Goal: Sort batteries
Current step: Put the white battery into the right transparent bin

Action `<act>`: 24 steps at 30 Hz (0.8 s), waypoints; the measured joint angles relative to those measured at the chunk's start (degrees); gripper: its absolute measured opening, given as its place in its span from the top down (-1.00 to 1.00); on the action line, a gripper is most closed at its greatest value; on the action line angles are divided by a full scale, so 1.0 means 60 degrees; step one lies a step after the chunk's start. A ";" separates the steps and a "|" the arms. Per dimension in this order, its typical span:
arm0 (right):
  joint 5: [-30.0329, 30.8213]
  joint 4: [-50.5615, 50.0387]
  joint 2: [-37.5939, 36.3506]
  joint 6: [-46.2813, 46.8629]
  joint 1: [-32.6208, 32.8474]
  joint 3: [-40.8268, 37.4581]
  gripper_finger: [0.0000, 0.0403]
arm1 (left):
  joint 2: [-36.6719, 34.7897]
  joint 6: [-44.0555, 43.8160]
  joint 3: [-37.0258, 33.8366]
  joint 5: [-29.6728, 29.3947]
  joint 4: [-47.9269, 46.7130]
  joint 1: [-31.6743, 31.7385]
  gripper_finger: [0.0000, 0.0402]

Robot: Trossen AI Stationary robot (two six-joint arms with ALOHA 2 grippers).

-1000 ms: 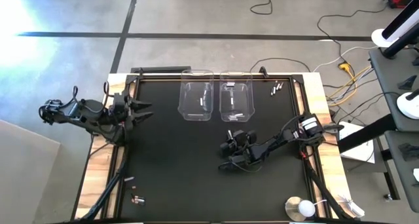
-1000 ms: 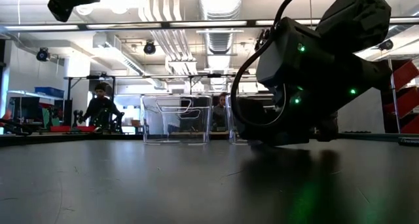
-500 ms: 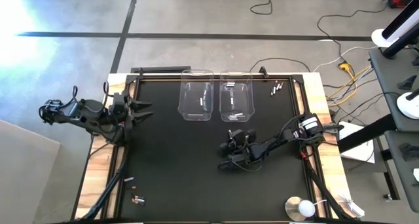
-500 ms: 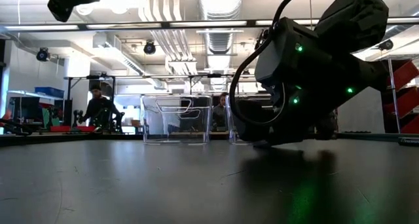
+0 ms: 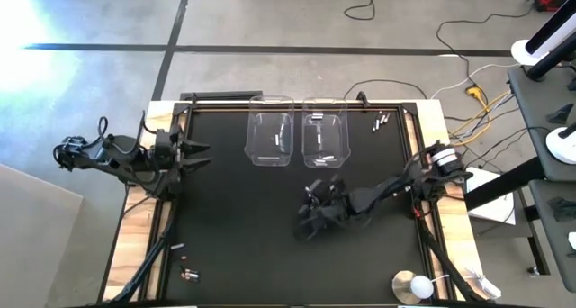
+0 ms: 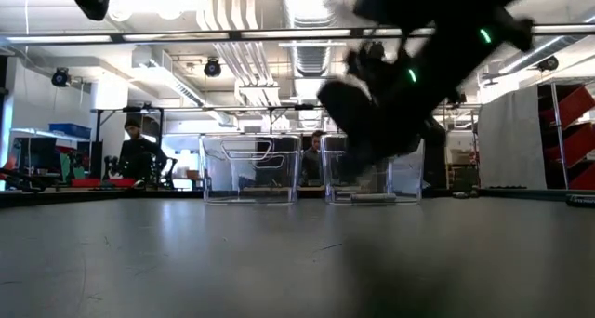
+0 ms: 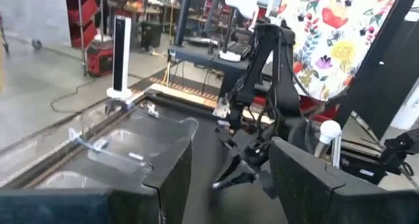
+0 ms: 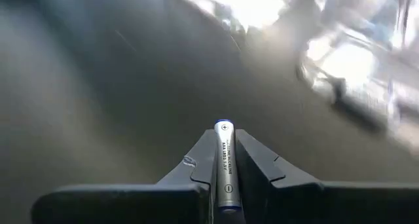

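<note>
My right gripper (image 5: 310, 220) hangs over the middle of the black table, raised off it in the low view (image 6: 372, 118), and is shut on a silver-white battery (image 8: 224, 162). My left gripper (image 5: 202, 155) waits open at the table's left edge, its fingers apart in the left wrist view (image 7: 229, 185). Two clear bins (image 5: 270, 139) (image 5: 325, 139) stand at the far edge with silver-white batteries (image 5: 328, 158) on their floors. Loose batteries lie near the far right corner (image 5: 378, 122) and near the near left corner (image 5: 184, 263). My right gripper pinches the silver-white battery by its barrel (image 8: 224, 171) between the two fingers (image 8: 252, 162). The battery lies along the fingers, and its plus end (image 8: 224, 127) pokes out past the fingertips. It is lifted clear of the table.
A white ball on a metal stand (image 5: 412, 287) sits at the near right corner. Wooden rails (image 5: 439, 164) frame the black mat. People and benches show in the room beyond the far edge (image 6: 139, 155). Bare mat lies between the bins and the near edge.
My right gripper has risen off the table, where it rested low a second ago, and has drifted a little toward the near left. It has tipped as it rose. The left arm has kept still.
</note>
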 joint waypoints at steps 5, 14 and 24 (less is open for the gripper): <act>-0.0470 -0.0027 -0.0876 -0.1777 -0.0318 0.0842 0.85 | 0.0016 0.0108 0.0000 -0.0269 0.0035 0.0003 0.09; -0.3741 -0.2487 -0.1138 -0.3049 -0.2116 0.3547 0.85 | 0.0056 0.0290 0.0000 -0.0427 0.0008 -0.0001 0.09; -0.6061 -0.6134 -0.1011 -0.4679 -0.5318 0.4910 0.85 | 0.0011 -0.0088 0.0000 -0.0172 -0.0149 -0.0001 0.09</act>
